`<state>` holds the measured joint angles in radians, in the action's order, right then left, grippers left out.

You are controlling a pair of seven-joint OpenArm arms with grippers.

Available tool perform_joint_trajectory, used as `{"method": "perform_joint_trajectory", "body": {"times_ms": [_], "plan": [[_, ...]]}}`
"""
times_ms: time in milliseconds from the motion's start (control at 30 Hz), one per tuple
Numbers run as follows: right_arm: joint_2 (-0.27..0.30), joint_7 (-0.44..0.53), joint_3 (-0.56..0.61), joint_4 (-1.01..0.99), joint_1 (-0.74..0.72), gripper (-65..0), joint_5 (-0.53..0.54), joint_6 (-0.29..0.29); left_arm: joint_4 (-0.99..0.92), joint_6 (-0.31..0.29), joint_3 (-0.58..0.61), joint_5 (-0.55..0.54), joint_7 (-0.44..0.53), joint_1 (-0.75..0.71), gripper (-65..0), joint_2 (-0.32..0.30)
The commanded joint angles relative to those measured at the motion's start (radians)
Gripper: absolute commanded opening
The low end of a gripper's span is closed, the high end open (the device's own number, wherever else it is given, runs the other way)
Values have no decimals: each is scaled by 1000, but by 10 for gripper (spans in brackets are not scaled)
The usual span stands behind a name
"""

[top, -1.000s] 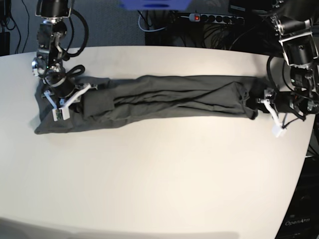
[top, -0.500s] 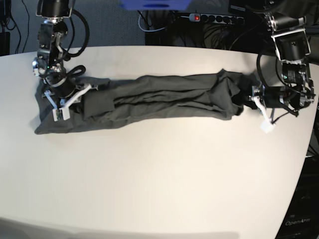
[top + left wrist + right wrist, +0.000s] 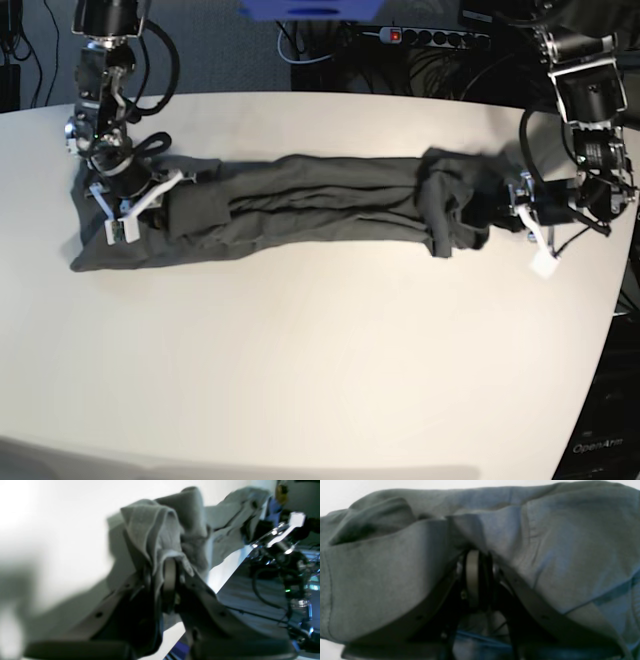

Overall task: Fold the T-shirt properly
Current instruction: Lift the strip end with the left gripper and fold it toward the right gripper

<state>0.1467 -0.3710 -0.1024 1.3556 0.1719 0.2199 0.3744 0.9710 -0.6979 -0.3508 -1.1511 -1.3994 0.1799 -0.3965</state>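
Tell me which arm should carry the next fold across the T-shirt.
Left. The left gripper is shut on the T-shirt at its bunched end, already lifted and doubled inward. The right gripper clamps the far end flat on the table, probably best as an anchor.

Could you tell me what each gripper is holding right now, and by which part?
Both hold the T-shirt. The left gripper pinches its bunched end on the base view's right; the right gripper is shut on the opposite end.

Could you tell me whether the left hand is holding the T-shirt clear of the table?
Yes, the left hand is shut on a bunched end of the T-shirt, raised off the white table.
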Motion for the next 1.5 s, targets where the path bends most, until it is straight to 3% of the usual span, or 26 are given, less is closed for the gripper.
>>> {"method": "perform_joint_trajectory", "body": {"times_ms": [0,167,500,733,933,1033,1467], "plan": [[-17,-277,19,-95,22,-585,-98,-5,13,0,-3,-42,3,19,-609,-14],[-17,-217,20,-150,15,-585,-98,-2,10,0,-1,-82,3,25,-609,-37],[-17,-210,20,-158,10,-585,-98,-5,3,0,-6,-100,3,97,-609,-48],[-19,-208,20,-158,12,-585,-98,-7,-21,0,2,-332,3,119,-609,-42],[-19,-208,19,-158,12,-585,-98,-7,7,175,5,-332,3,134,-608,35],[-19,-208,19,-158,12,-585,-98,-7,38,238,69,-332,3,135,-608,83],[-26,-208,19,-158,16,-585,-98,-7,96,383,385,-332,3,200,-608,147]]}}
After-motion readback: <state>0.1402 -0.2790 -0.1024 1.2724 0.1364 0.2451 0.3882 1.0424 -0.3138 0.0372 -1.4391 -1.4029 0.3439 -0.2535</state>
